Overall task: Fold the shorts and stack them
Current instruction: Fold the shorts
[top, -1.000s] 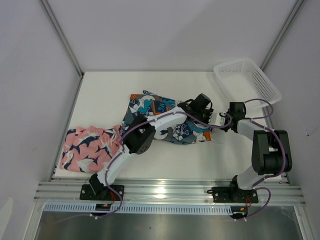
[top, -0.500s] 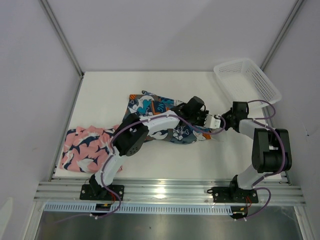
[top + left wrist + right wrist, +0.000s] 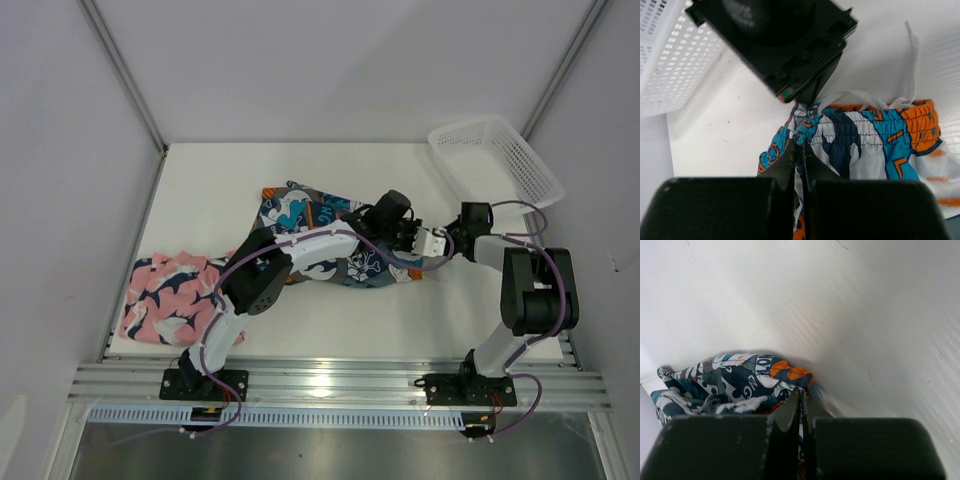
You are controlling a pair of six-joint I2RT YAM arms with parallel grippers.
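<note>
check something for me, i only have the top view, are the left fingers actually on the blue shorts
Observer: Yes. The left wrist view shows the left fingers shut on the waistband of the blue shorts.
Operator: and the right ones
Observer: In the right wrist view the right fingers are shut on the fabric just below an orange patch.
Operator: drawstring caught anywhere
Observer: No. The white drawstring loops on the table past the waistband, clear of the fingers.

High rear view, wrists close on shorts (image 3: 865, 145)
</note>
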